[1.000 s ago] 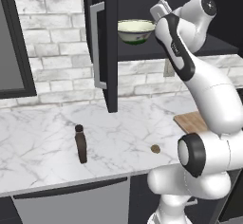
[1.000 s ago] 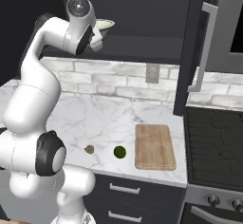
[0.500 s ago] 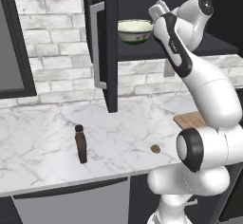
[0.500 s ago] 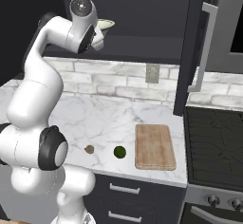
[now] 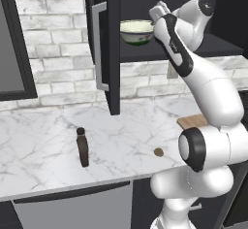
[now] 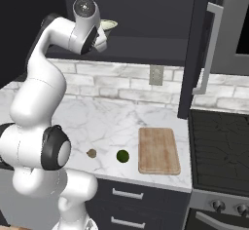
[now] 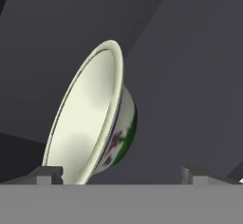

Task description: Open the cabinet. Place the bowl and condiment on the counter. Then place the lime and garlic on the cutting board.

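So the cabinet [image 5: 109, 53] is already standing open, and the condiment [image 5: 83, 147] is sitting upright on the counter [image 5: 38, 140] toward its front edge, so those bits look done to me. The bowl [image 5: 136, 31] is what's being worked on: it's up on the cabinet shelf and the gripper [image 5: 156, 20] is reaching in right at its rim. In the hand view the bowl [image 7: 95, 118] is lying ahead of the two fingertips [image 7: 47, 174], which are sitting wide apart, so the jaws are open and nothing's being held yet.

Still left, I'd say: getting the bowl down, then the lime [image 6: 122, 156] and garlic [image 6: 91, 153]. Both are lying on the counter near its front edge, lime just beside the board [image 6: 158, 150], garlic a bit further off, neither on it.

Labels: nothing readable. The bowl's got a green band and some small coloured pattern, no text.
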Robot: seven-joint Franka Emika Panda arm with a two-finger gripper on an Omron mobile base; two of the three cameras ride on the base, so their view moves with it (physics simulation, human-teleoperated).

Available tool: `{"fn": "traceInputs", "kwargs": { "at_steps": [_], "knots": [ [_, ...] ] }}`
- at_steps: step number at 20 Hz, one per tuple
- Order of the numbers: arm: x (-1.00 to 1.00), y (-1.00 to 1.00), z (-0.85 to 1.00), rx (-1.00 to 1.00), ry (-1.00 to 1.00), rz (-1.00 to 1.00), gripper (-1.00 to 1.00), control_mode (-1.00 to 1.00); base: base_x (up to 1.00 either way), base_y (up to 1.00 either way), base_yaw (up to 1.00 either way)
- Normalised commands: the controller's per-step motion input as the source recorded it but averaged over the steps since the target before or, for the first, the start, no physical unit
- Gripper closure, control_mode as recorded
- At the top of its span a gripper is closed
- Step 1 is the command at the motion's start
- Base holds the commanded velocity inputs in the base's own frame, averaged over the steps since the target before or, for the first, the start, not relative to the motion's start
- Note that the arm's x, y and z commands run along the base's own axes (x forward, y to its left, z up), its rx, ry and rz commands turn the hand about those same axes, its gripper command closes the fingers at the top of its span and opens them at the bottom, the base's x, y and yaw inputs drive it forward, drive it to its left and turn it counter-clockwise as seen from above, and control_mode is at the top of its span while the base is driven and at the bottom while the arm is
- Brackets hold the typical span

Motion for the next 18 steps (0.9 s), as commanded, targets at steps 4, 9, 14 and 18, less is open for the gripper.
{"fn": "traceInputs", "kwargs": {
  "at_steps": [4, 9, 14, 18],
  "knots": [
    [0.12, 0.06, -0.09, 0.00, 0.01, 0.00, -1.00, -1.00, 0.00, 0.00, 0.00],
    [0.10, 0.05, -0.06, 0.00, 0.01, 0.00, -1.00, -1.00, 0.00, 0.00, 0.00],
    [0.10, 0.03, -0.03, 0.00, 0.01, 0.00, -1.00, -1.00, 0.00, 0.00, 0.00],
    [0.10, 0.03, -0.02, 0.00, 0.01, 0.00, -1.00, -1.00, 0.00, 0.00, 0.00]
  ]
}}
